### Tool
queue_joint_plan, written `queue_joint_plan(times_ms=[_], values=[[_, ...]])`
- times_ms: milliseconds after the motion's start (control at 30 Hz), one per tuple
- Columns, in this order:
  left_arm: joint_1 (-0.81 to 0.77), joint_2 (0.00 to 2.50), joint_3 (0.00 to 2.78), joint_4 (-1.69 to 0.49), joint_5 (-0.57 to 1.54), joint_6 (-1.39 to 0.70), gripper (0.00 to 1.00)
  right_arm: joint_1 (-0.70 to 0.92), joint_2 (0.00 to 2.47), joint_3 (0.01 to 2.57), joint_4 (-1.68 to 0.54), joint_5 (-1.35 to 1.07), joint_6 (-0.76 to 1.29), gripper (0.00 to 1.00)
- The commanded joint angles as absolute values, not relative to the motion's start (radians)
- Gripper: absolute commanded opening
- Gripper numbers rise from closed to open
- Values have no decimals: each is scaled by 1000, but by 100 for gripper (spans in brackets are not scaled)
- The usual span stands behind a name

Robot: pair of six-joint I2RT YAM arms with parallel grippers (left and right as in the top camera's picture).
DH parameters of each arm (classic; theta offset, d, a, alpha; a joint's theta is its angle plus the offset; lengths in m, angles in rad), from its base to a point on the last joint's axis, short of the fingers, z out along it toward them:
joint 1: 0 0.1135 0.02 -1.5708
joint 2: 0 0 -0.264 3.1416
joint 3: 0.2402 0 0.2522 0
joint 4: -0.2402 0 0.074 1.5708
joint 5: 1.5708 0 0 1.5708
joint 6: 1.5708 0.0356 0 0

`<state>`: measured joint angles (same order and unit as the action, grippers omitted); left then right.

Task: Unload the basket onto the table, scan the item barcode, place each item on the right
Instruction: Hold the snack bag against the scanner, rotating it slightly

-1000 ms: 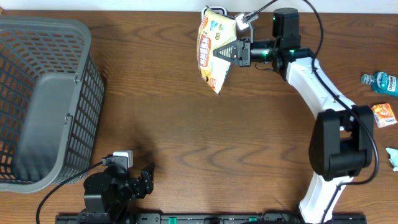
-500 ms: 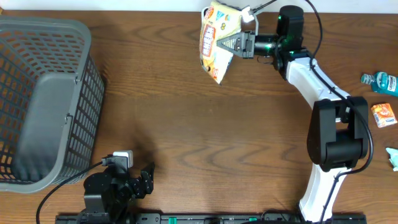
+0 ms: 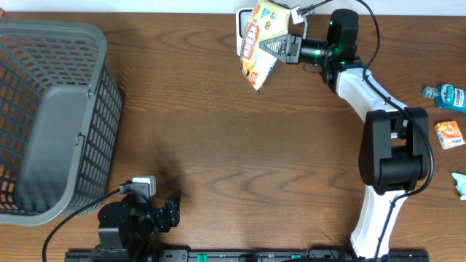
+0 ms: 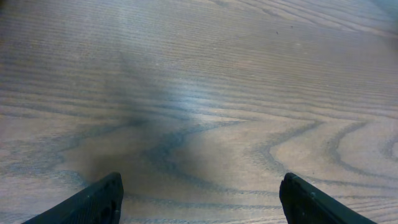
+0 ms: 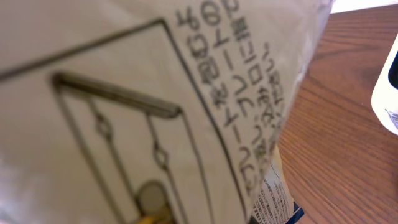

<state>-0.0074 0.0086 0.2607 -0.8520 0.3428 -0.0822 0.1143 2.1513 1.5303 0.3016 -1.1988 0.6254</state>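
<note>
Since the earlier frames, my right arm has carried the snack bag [image 3: 259, 40] closer to the far edge of the counter [image 3: 218, 145] and turned it a little. The left arm has not shifted.

Right hand [image 3: 279, 46]: pressed together on one side edge of the bag, pinching it clear of the counter, so the bag hangs free with its lower corner pointing toward the near edge. I judge that this hold leaves both printed faces open for presenting a barcode.

The bag sits just beyond the fingertips, on the side toward the basket [image 3: 51, 28]. It overlaps a white object [image 3: 239, 14] at the far edge; whether that is the scanner I cannot tell. In the right wrist view the bag's pale printed back fills most of the frame, and no barcode is legible there.

Left hand [image 3: 169, 209]: spread and holding nothing, parked low at the near edge, well apart from the bag, presumably to stay out of the way.

A blue bottle [image 3: 445, 96] and an orange packet [image 3: 449, 134] lie by the right edge.
</note>
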Motion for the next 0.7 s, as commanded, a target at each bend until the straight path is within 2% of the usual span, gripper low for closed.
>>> queue_joint_plan(times_ms=[0,667], values=[[-6,4,263,-867,355,-88,80,108,2159,1539,323,-1192,636,1],[-6,4,263,-867,355,-88,81,114,2162,1539,356,-1059,658,1]])
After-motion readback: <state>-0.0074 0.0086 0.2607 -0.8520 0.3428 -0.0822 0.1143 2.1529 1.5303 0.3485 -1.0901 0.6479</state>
